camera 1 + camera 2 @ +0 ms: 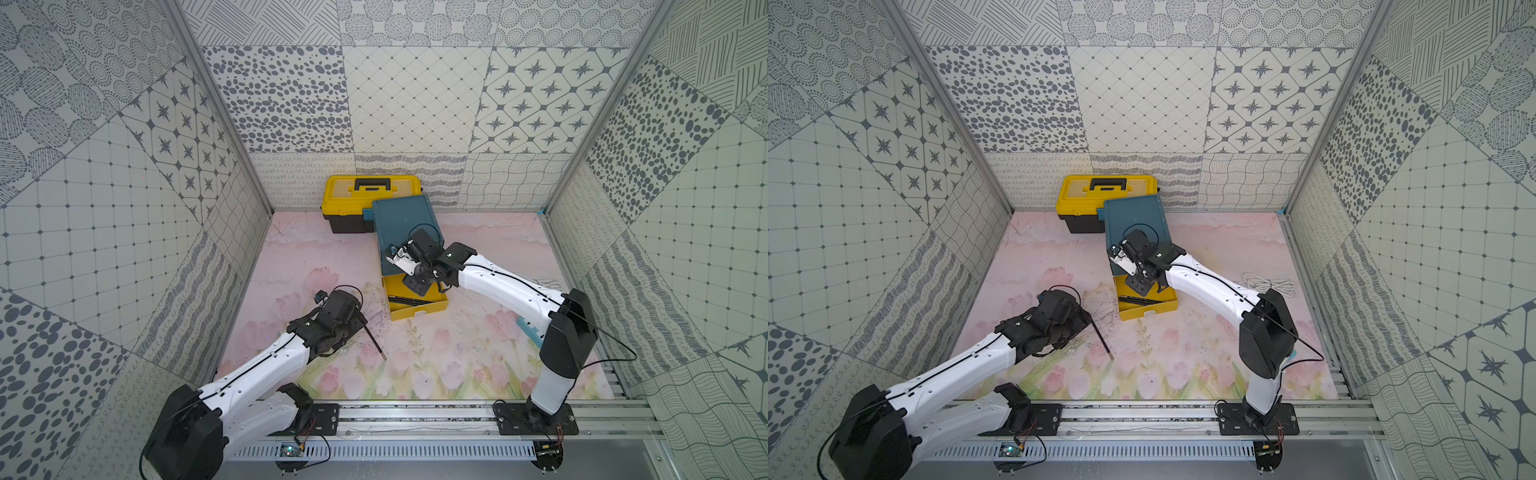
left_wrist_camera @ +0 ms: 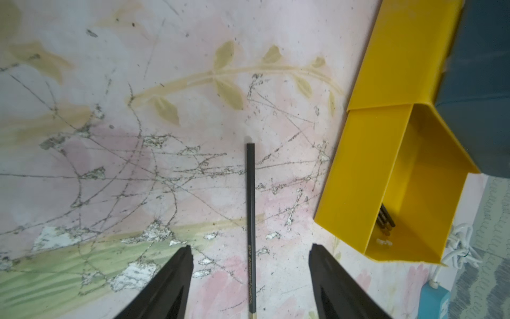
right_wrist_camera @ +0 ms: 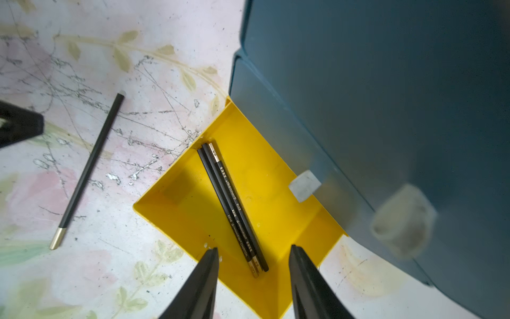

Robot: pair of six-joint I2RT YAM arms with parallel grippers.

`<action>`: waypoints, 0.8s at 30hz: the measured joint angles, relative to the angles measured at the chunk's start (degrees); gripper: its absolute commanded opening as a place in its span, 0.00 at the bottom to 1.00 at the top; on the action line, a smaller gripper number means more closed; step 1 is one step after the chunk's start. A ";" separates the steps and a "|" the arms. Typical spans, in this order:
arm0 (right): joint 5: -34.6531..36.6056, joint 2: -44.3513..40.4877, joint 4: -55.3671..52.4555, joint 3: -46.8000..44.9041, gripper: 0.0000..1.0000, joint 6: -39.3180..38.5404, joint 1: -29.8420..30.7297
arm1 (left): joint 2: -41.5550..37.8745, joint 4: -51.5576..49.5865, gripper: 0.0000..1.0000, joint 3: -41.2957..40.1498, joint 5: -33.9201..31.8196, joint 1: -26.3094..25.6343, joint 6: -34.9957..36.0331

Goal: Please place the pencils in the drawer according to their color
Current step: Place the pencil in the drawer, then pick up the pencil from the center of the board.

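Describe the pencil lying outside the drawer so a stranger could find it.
Find the teal cabinet with its yellow bottom drawer pulled out. Beside it on the floral mat, one black pencil lies under the left gripper. Three others lie inside the drawer.

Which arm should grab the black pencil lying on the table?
Left: the left gripper sits open astride the black pencil, while the right gripper hangs open over the yellow drawer.

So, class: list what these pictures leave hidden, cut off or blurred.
Teal drawers: contents behind shut fronts, every view.
Loose pencil: one end under left arm, both top views.
Yellow drawer: back behind right arm, both top views.
Upper white tab: blurred, right wrist view.
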 measured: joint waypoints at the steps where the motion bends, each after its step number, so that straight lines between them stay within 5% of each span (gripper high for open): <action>1: 0.13 -1.42 0.63 -1.16 0.54 1.11 -0.17 | 0.66 -0.52 0.63 0.55 0.17 -0.59 0.39; 15: -1.40 -19.47 12.26 -20.15 0.66 19.52 -11.21 | 13.18 -5.90 0.50 6.97 2.97 -6.54 5.33; 24: -2.25 -21.79 16.55 -24.26 0.69 23.63 -12.63 | 18.78 -6.21 0.40 8.11 3.26 -7.48 6.36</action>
